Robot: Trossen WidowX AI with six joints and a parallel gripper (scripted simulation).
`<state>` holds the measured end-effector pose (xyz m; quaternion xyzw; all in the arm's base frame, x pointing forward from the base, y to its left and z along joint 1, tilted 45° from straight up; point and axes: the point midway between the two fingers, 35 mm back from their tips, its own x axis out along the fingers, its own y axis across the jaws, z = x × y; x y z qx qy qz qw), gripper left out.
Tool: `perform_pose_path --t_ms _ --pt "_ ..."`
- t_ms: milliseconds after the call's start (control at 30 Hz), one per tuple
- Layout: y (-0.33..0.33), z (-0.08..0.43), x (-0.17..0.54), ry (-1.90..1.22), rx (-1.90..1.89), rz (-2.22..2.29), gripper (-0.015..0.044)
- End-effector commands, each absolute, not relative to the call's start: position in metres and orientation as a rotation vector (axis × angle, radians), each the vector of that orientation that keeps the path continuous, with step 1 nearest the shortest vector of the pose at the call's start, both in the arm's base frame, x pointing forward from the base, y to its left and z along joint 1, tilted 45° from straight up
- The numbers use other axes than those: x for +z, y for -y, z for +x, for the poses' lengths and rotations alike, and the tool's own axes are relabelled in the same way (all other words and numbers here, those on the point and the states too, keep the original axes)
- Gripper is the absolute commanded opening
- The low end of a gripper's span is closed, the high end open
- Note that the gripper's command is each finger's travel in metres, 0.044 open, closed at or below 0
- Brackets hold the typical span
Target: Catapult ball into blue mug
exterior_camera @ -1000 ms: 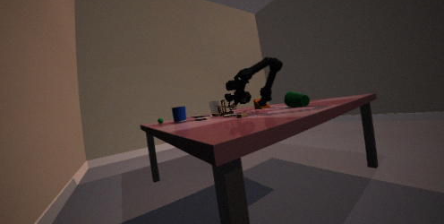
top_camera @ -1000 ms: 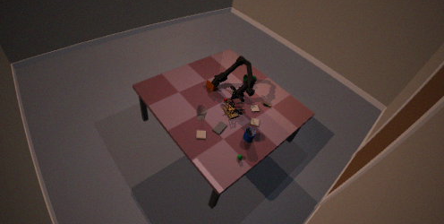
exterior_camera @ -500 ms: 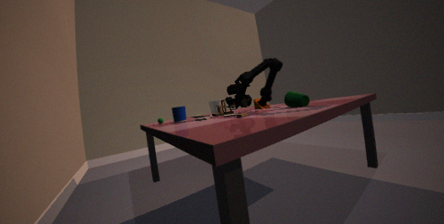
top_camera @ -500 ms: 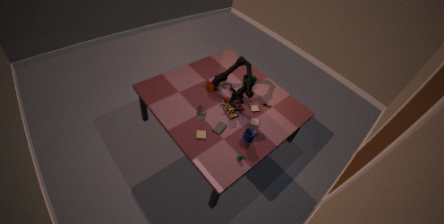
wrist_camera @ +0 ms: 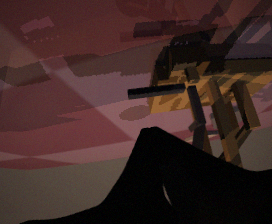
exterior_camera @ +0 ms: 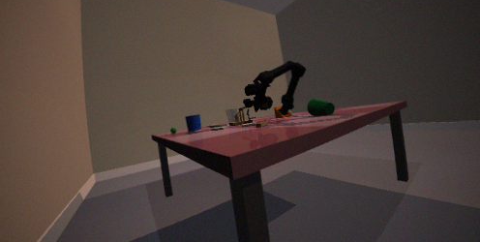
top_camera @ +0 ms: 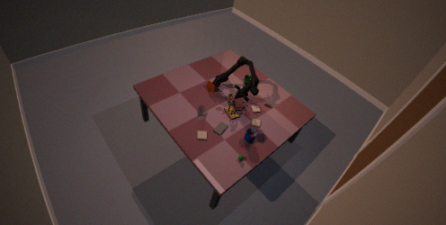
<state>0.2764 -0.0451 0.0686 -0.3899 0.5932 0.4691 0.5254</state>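
Note:
The blue mug [top_camera: 249, 139] [exterior_camera: 194, 123] stands upright near the table's front edge. A small red patch, which looks like the ball [top_camera: 253, 136], shows at the mug's mouth in the top view; the mug's wall hides its inside in the exterior view. The yellow-brown wooden catapult [top_camera: 232, 113] [wrist_camera: 174, 104] stands mid-table, with its throwing arm raised and its cup not clearly seen. My gripper [top_camera: 236, 96] [wrist_camera: 148, 135] is shut and empty, low beside the catapult on the robot's side. In the wrist view the dark fingers cover the lower part.
A green cylinder [top_camera: 247, 79] [exterior_camera: 318, 107] lies behind the arm. An orange object [top_camera: 211, 85] [exterior_camera: 282, 112] is near the arm's base. A clear cup [top_camera: 201, 113] [exterior_camera: 231, 115] and several flat tiles surround the catapult. A small green ball [top_camera: 241, 157] [exterior_camera: 173, 130] lies beyond the mug.

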Motion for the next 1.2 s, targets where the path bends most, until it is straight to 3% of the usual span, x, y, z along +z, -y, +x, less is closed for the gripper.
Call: perform_pose_path --t_ms 0,100,667,1167 --pt "0.066 0.273 0.129 -1.409 1.114 -0.951 0.0" --pt "0.069 0.271 0.139 -1.409 1.114 -0.952 0.0" --pt "0.095 0.346 0.1 -1.298 0.715 -0.558 0.044" --pt "0.144 0.407 0.09 -1.134 0.414 -0.156 0.044"
